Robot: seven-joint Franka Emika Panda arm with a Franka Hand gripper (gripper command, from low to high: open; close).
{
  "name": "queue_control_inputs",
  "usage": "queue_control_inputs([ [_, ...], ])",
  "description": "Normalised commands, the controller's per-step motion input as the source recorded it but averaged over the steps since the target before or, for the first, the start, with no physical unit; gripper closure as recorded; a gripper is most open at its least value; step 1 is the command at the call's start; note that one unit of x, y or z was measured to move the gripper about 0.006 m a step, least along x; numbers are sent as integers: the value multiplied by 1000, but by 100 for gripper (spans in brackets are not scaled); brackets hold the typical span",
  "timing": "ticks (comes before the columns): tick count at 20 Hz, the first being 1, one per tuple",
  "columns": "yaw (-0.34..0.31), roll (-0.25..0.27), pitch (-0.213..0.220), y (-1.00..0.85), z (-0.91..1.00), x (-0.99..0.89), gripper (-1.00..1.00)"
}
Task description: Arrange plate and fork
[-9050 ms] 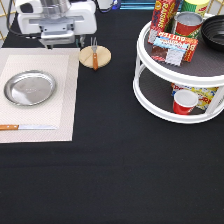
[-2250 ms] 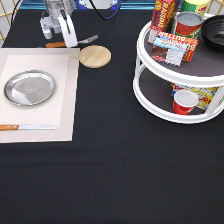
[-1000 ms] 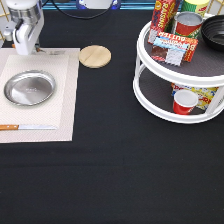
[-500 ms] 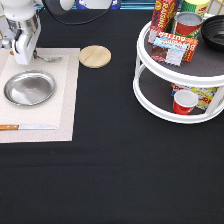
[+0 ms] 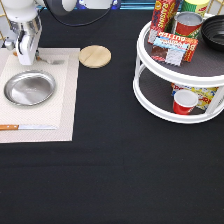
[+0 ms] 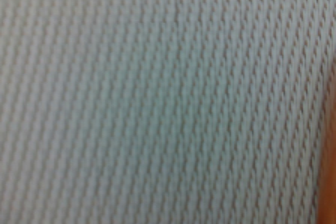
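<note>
The shiny silver plate (image 5: 29, 88) lies on the beige placemat (image 5: 61, 112) at the exterior view's left. Just above it, my gripper (image 5: 26, 59) is down at the mat's top edge, shut on the fork (image 5: 51, 62). The fork's silver tines show, pointing toward the exterior view's right; the gripper hides most of its handle. The wrist view is filled with the placemat's weave (image 6: 150, 110) from very close, with an orange strip along one edge.
A wooden-handled knife (image 5: 27, 127) lies on the mat below the plate. A round wooden coaster (image 5: 95, 56) sits on the black table beside the mat. A white two-tier turntable (image 5: 160, 112) with cans, boxes and a red cup (image 5: 185, 101) stands at the right.
The gripper carried the fork from the coaster leftward to the placemat and has lowered it onto the mat's top edge above the plate. Plate, knife and coaster have not moved.
</note>
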Motion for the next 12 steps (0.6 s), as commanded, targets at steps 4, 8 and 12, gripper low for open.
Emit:
queue_control_inputs([
  [4,67,-53,69,415,651,14,-100],
  [8,83,-119,119,824,826,212,-100],
  [12,64,-158,106,849,626,134,-100],
])
